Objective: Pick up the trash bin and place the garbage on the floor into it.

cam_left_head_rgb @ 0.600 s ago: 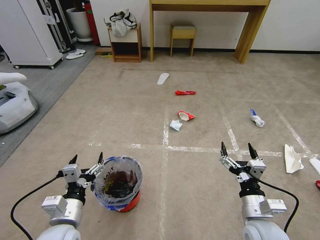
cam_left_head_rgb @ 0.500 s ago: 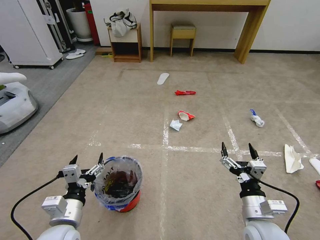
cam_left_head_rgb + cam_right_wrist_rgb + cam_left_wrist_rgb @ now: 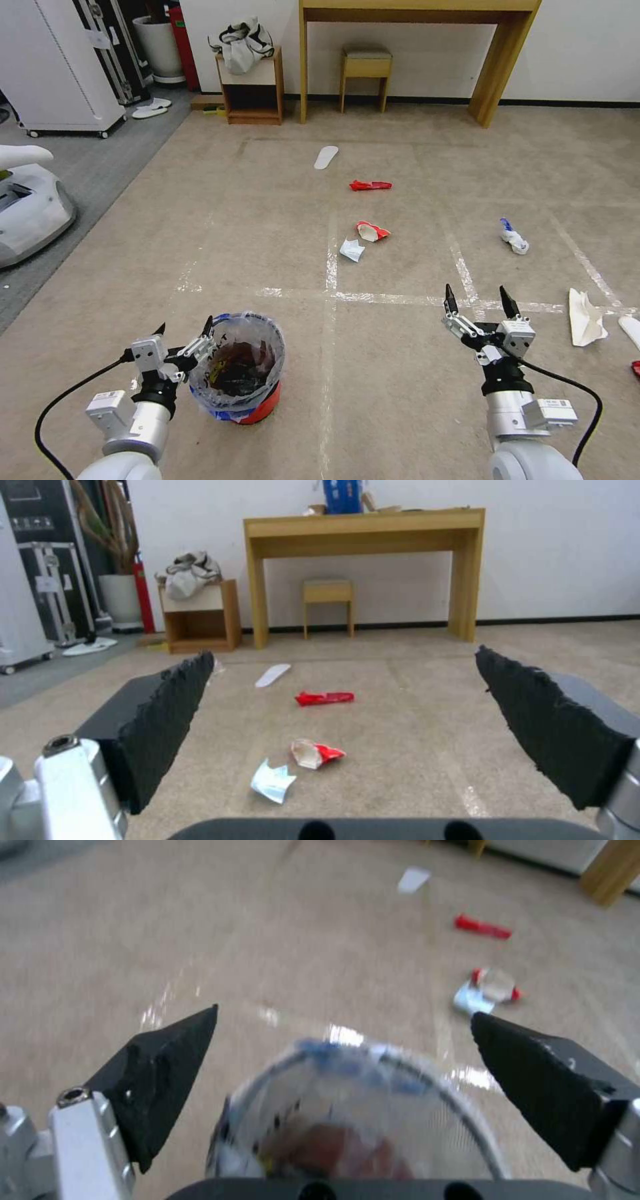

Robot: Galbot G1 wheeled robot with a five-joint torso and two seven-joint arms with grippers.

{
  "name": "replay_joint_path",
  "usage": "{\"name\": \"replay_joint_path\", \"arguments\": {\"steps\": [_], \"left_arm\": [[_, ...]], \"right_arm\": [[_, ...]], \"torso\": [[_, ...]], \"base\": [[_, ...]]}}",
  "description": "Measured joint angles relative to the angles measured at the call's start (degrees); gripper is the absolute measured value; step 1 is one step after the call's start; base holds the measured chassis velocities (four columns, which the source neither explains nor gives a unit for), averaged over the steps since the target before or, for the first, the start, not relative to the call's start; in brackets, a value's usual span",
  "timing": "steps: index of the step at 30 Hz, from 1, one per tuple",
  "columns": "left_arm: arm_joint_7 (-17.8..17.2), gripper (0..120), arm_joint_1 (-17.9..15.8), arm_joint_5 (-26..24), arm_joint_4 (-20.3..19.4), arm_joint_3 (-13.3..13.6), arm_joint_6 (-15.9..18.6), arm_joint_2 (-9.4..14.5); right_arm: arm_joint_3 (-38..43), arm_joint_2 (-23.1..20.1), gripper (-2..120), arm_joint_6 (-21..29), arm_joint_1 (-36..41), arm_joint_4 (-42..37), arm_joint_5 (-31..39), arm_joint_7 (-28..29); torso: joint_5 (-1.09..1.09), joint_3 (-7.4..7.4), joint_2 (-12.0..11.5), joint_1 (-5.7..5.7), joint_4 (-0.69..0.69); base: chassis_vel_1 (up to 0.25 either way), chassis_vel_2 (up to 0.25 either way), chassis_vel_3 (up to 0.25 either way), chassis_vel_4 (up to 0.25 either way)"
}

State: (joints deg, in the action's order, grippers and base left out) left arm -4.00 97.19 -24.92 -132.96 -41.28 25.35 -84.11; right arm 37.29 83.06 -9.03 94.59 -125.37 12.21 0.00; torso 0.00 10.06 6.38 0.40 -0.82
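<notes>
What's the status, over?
Left hand open at the trash bin rim, nothing gripped. Right hand open, empty, above the floor. Garbage lies ahead, path unobstructed.

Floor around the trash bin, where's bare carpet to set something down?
Bare carpet lies between the trash bin and the open right gripper, crossed by a tape line. Crowded: the open left gripper at the bin's rim; red wrapper, carton and paper beyond.

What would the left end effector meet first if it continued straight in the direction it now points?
Most likely the trash bin: the open left end effector points at the near side of its bag-lined rim. Depth is unclear, so it might pass just over the rim.
</notes>
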Motion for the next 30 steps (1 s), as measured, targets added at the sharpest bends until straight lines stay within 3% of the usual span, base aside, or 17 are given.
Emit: {"name": "replay_joint_path", "arguments": {"steps": [1, 4, 5, 10, 18, 30], "left_arm": [[0.00, 100, 0.00, 0.00, 0.00, 0.00, 0.00, 0.00], [-4.09, 100, -0.08, -2.79, -0.74, -0.82, 5.41, 0.97], [-4.09, 100, -0.08, -2.79, -0.74, -0.82, 5.41, 0.97], [-11.84, 100, -0.52, -11.89, -2.09, -1.66, 12.33, 2.32], [-16.40, 100, -1.94, -18.46, -1.26, -2.36, 16.39, 4.34], [-19.67, 100, -5.00, -26.29, 1.54, -2.34, 17.18, 6.76]], "right_arm": [[0.00, 0.00, 100, 0.00, 0.00, 0.00, 0.00, 0.00], [0.10, 0.19, 100, -0.01, 0.15, -0.07, -0.02, 0.06], [0.10, 0.19, 100, -0.01, 0.15, -0.07, -0.02, 0.06], [-0.21, 0.28, 100, -0.07, -0.07, 0.11, -0.09, 0.06], [-0.27, 0.11, 100, -0.07, -0.27, 0.29, -0.07, 0.08], [-0.33, 0.13, 100, -0.05, -0.33, 0.37, -0.18, 0.09]], "torso": [[0.00, 0.00, 0.00, 0.00, 0.00], [0.00, 0.00, 0.00, 0.00, 0.00], [0.00, 0.00, 0.00, 0.00, 0.00], [0.01, 0.00, 0.00, 0.00, 0.00], [0.00, 0.00, 0.00, 0.00, 0.00], [0.00, 0.00, 0.00, 0.00, 0.00]], "base": [[0.000, 0.000, 0.000, 0.000], [0.000, 0.000, 0.000, 0.000], [0.000, 0.000, 0.000, 0.000], [0.000, 0.000, 0.000, 0.000], [0.000, 0.000, 0.000, 0.000], [0.000, 0.000, 0.000, 0.000]]}}
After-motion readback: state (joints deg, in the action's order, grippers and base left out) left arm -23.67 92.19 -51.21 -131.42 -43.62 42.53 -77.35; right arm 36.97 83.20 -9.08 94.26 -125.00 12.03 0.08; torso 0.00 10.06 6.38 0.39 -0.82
